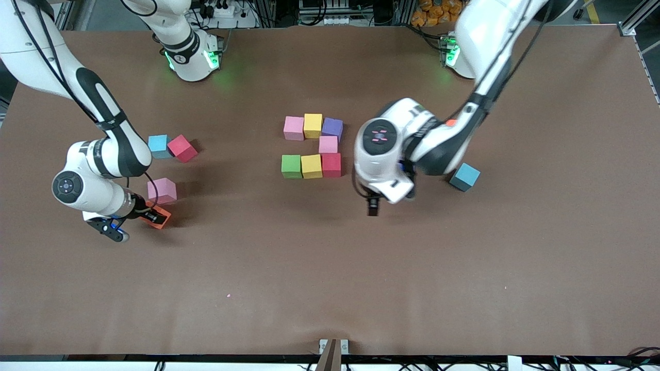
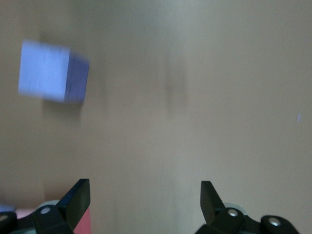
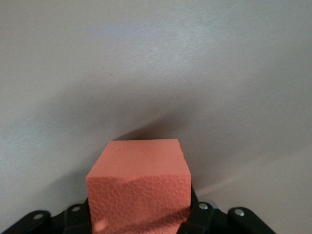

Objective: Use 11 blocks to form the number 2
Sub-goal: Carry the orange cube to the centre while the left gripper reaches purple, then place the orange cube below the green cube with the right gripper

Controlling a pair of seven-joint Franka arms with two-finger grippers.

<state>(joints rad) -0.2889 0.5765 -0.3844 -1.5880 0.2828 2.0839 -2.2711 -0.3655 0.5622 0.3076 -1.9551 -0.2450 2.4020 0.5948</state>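
Right wrist view alone shows right gripper [image 3: 141, 222] clamped on orange block [image 3: 140, 187]; left gripper [image 2: 145, 202] spread wide, empty.

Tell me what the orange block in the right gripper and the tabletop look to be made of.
The orange block, clamped in the right gripper, looks like matte foam: its face shows a fine pebbled cell pattern with no shine, and its edges are soft. The table appears covered in a brown matte sheet, perhaps paper or felt; it gives only diffuse reflections, and the exact material is unclear.
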